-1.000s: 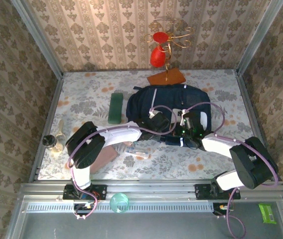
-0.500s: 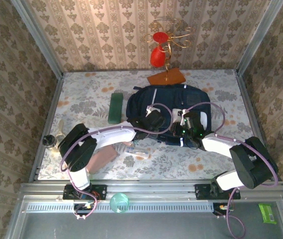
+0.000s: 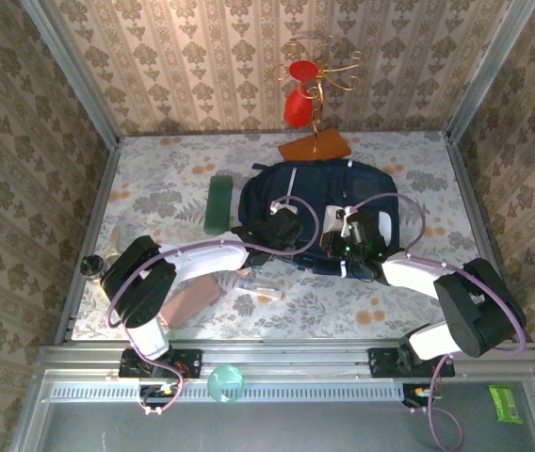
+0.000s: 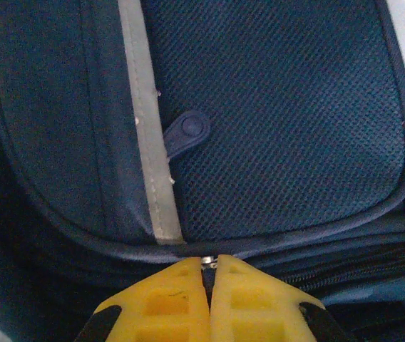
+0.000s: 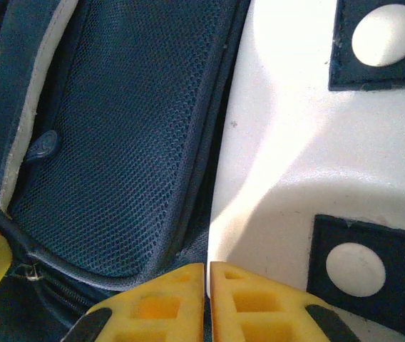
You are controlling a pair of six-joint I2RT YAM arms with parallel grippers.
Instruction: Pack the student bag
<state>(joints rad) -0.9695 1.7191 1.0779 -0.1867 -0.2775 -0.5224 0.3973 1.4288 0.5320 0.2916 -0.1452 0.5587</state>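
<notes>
Now my left end effector [image 4: 208,269] pinches the zip pull [image 4: 208,261], the student bag [image 3: 329,184] lying just ahead, its zip [image 4: 352,269] running right toward my closed right end effector [image 5: 207,285].

Left arm [image 3: 211,252] and right arm [image 3: 416,273] extended forward; left fingers [image 4: 163,303] pressed shut, right fingers [image 5: 259,303] nearly touching

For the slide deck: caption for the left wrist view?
Left hand shut on the metal zipper pull of the navy student bag.
</notes>
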